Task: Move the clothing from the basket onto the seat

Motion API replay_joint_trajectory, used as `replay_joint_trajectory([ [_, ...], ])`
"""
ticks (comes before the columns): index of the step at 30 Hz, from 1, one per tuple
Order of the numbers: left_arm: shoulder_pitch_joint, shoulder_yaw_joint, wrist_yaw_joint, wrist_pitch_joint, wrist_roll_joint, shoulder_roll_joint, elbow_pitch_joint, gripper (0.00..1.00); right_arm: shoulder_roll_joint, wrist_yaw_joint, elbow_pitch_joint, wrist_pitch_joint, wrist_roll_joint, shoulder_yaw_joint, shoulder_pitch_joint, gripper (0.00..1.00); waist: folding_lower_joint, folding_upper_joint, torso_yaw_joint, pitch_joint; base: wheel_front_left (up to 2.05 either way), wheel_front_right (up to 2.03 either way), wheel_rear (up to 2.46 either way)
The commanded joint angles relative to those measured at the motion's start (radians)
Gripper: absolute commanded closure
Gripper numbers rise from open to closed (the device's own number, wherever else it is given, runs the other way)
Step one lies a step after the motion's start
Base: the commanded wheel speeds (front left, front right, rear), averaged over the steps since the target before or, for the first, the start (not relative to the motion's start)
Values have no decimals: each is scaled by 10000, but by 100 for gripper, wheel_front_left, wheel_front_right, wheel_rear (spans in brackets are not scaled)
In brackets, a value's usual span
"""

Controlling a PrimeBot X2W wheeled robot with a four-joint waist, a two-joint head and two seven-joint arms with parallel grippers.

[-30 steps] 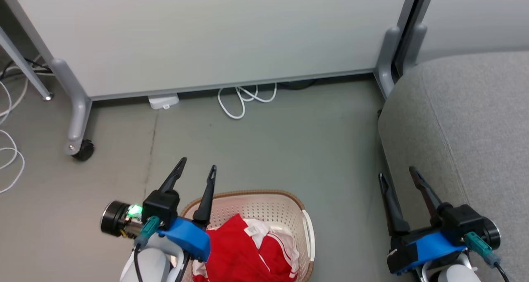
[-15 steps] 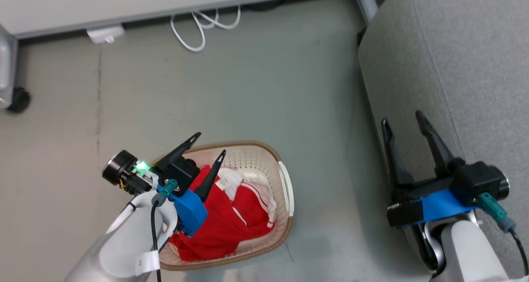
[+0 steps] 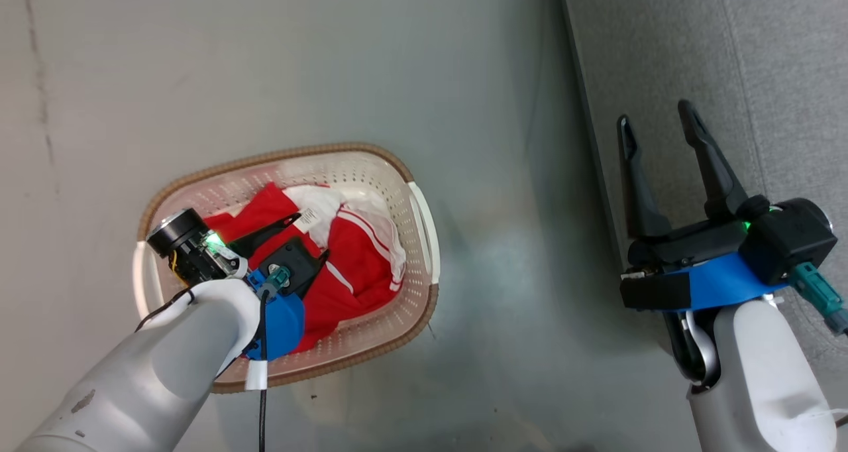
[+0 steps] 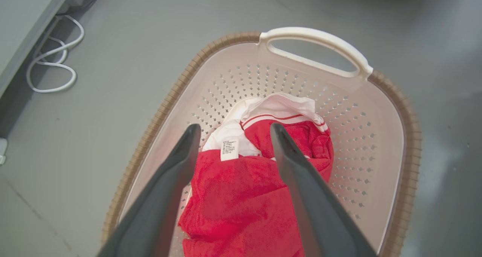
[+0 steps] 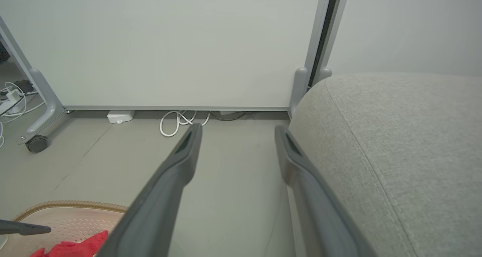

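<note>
Red clothing with white stripes and a white label tag lies bunched in the cream basket, which stands on the floor. My left gripper is open and reaches down into the basket, its fingers on either side of the tag and just above the fabric. At the right stands the grey sofa. My right gripper hangs open and holds nothing, at the sofa's left edge. A corner of the basket with red cloth shows low in the right wrist view.
A white panel on a wheeled grey frame stands beyond the floor. White cables and a white box lie at its foot. Grey floor separates the basket from the sofa.
The head camera has tilted down, so the basket now sits higher in its view. My left gripper has gone from above the basket's rim down into the basket over the clothing.
</note>
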State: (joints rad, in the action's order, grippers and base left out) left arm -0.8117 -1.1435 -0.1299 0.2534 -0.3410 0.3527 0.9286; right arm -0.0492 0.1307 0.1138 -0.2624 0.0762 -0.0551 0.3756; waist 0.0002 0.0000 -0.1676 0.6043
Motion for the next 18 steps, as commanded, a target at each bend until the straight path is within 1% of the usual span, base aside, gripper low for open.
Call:
replay_joint_trajectory([
  [1,-373,-557,-9,-226,-281,61,266,0,-22,1,-108,-39,31,5,268,0,-2,0,-256,748,0,0,0],
  [4,-711,-1154,-9,-628,-590,94,523,0,-21,1,-182,-39,53,24,440,0,-2,0,-356,1178,0,0,0],
  [7,-761,-1362,-9,-1185,-512,249,599,0,-21,1,-280,-39,113,32,620,0,-2,0,-494,1630,0,0,0],
  [13,-681,-1393,-9,-2362,260,550,417,0,-21,1,-580,-39,154,62,859,0,-2,0,-697,2472,0,0,0],
  [18,-970,-1390,-9,-2866,725,734,421,0,-21,1,-827,-39,204,40,987,0,-2,0,-789,2982,0,0,0],
])
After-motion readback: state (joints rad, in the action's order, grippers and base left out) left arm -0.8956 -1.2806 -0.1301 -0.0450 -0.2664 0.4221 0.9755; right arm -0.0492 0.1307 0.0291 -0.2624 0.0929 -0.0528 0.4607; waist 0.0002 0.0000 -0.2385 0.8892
